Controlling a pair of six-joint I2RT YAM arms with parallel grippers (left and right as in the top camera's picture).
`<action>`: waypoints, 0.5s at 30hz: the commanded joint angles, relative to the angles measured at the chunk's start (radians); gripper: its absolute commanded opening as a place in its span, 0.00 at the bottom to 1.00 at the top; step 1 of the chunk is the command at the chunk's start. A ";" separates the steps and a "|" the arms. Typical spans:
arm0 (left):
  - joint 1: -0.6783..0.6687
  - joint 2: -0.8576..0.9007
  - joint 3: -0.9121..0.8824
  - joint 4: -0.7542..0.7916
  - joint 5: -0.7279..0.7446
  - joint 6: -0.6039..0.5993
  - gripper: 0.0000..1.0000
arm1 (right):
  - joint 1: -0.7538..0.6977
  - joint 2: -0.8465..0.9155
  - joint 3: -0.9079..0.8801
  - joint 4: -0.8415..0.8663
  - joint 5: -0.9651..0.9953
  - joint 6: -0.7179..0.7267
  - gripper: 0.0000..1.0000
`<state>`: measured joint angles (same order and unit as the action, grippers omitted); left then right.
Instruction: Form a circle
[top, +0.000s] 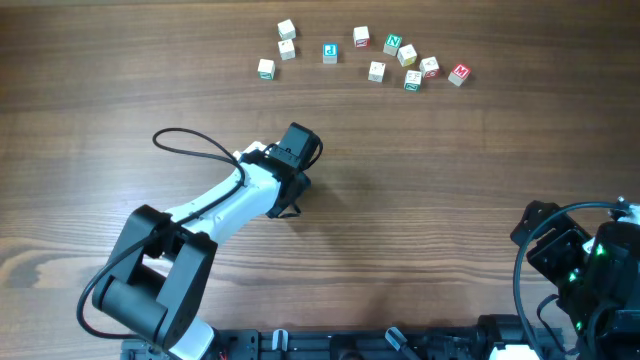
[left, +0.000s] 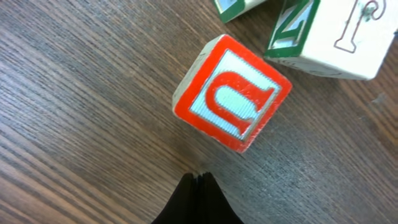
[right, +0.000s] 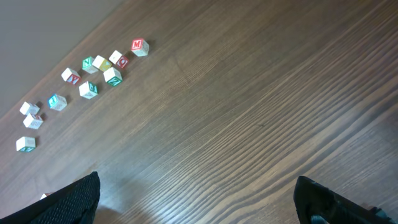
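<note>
Several small wooden letter cubes (top: 376, 70) lie in a loose arc at the far side of the table, not a closed circle. Three of them sit tightly together (top: 417, 72) near its right end. My left gripper (top: 290, 206) is at mid-table in the overhead view, short of the arc. In the left wrist view its tips (left: 199, 179) are shut on nothing, just in front of a red-bordered cube (left: 231, 93). Two green-printed cubes lie slightly apart beyond it. My right gripper (right: 198, 202) hangs wide open over bare wood.
The right arm (top: 580, 265) is folded at the table's near right corner, far from the cubes (right: 93, 71). A black cable (top: 195, 145) loops off the left arm. The left arm's base (top: 150, 285) stands at the near edge.
</note>
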<state>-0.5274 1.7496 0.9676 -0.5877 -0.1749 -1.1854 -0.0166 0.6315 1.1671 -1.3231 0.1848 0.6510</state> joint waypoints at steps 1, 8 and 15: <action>0.004 0.007 -0.006 0.008 -0.014 -0.031 0.04 | 0.002 -0.005 0.001 -0.002 0.006 0.007 1.00; 0.004 0.007 -0.006 -0.047 -0.062 -0.020 0.04 | 0.002 -0.005 0.001 -0.002 0.006 0.007 1.00; 0.004 0.007 -0.006 -0.045 -0.104 -0.020 0.04 | 0.002 -0.005 0.001 -0.002 0.006 0.007 1.00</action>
<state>-0.5274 1.7496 0.9676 -0.6353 -0.2375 -1.1919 -0.0166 0.6315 1.1671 -1.3231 0.1848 0.6510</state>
